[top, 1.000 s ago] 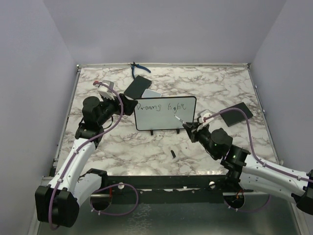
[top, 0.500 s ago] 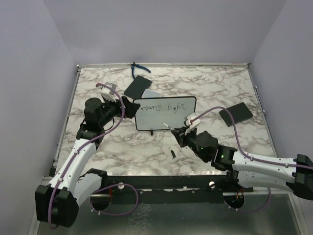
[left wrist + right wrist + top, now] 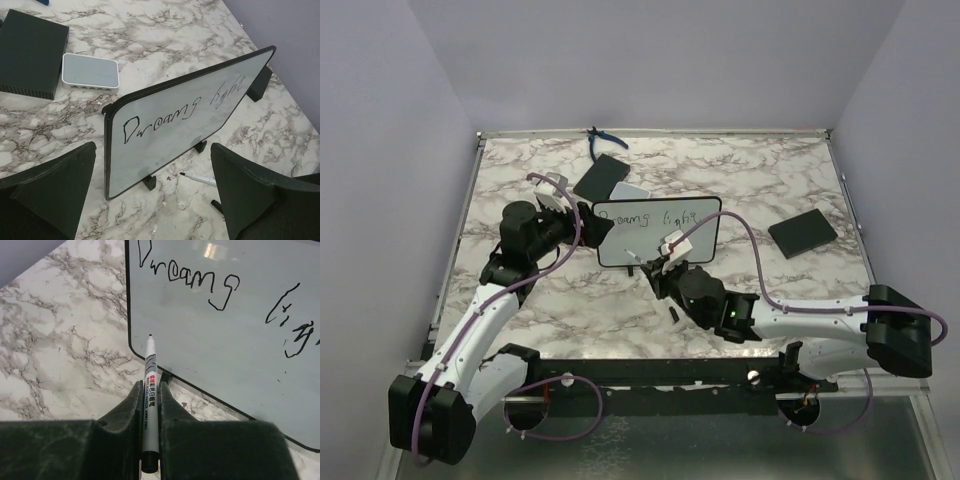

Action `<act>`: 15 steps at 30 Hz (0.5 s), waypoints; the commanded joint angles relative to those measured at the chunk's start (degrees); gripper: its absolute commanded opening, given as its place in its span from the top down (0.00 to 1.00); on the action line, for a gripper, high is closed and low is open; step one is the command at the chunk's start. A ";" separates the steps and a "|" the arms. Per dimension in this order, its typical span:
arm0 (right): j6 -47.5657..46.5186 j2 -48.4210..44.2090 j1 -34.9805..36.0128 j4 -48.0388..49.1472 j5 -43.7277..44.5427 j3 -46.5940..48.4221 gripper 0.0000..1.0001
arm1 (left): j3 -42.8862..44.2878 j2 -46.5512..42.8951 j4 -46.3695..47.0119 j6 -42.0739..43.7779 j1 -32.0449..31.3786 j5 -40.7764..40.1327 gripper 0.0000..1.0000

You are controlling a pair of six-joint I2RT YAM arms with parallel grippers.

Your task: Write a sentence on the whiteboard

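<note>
Whiteboard (image 3: pixel 657 232) stands upright mid-frame in the top view and walls off the centre. Left gripper (image 3: pixel 592 222), jaws wide, sits just beside its left edge and blocks that side. Above the board's upper left corner lie a black box (image 3: pixel 600 177) and a grey pad (image 3: pixel 628 192), touching, with only a narrow gap to the board. Right gripper (image 3: pixel 653 264), clamped on the marker (image 3: pixel 150 385), crowds the board's lower left front. Its arm (image 3: pixel 800 318) bars lower right. Marker cap (image 3: pixel 674 313) lies loose just beside that arm. Black slab (image 3: pixel 802 233) sits right of centre. Open marble (image 3: pixel 760 180) runs between slab and board and across upper right. Pliers (image 3: pixel 603 143) lie at top edge.
</note>
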 commanded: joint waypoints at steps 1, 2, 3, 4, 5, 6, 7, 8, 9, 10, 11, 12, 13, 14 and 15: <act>-0.58 2.37 0.30 4.31 2.85 1.95 0.99 | 0.17 -0.45 -1.42 1.03 -1.20 -1.76 0.03; -0.73 2.66 0.32 4.59 3.93 1.89 0.99 | 0.31 -0.43 -1.62 1.17 -1.31 -1.96 0.03; -0.85 2.86 0.33 4.96 4.96 1.83 0.99 | 0.39 -0.45 -1.80 1.35 -1.38 -2.07 0.03; -0.79 3.04 0.34 5.13 6.16 1.87 0.99 | 0.39 -0.51 -1.90 1.40 -1.45 -2.17 0.04; -0.85 3.24 0.32 5.26 7.23 1.87 0.99 | 0.51 -0.52 -1.94 1.48 -1.51 -2.22 0.04; -1.13 3.52 0.30 5.22 8.20 1.94 0.99 | 0.52 -0.52 -1.95 1.43 -1.56 -2.22 0.04; -1.43 3.91 0.31 5.26 9.18 2.11 0.99 | 0.48 -0.52 -2.02 1.47 -1.60 -2.22 0.04; -1.99 4.29 0.34 5.28 9.74 2.29 0.99 | 0.48 -0.47 -2.03 1.49 -1.59 -2.24 0.04; -2.46 4.58 0.30 5.40 10.21 2.24 0.99 | 0.51 -0.43 -2.03 1.48 -1.58 -2.30 0.04; -2.92 4.74 0.30 5.72 10.48 2.18 0.99 | 0.52 -0.43 -2.03 1.48 -1.65 -2.26 0.04; -3.31 4.83 0.30 6.15 10.57 2.03 0.99 | 0.48 -0.43 -2.02 1.49 -1.63 -2.26 0.04; -3.61 4.90 0.30 6.40 10.73 1.97 0.99 | 0.53 -0.36 -2.03 1.47 -1.72 -2.24 0.04; -3.86 5.05 0.30 6.56 10.76 1.96 0.99 | 0.48 -0.34 -2.03 1.44 -1.68 -2.26 0.04; -3.98 5.18 0.34 6.76 10.85 1.96 0.99 | 0.52 -0.34 -2.03 1.44 -1.63 -2.30 0.04; -4.06 5.55 0.32 7.06 10.93 1.87 0.99 | 0.55 -0.28 -2.03 1.48 -1.67 -2.31 0.04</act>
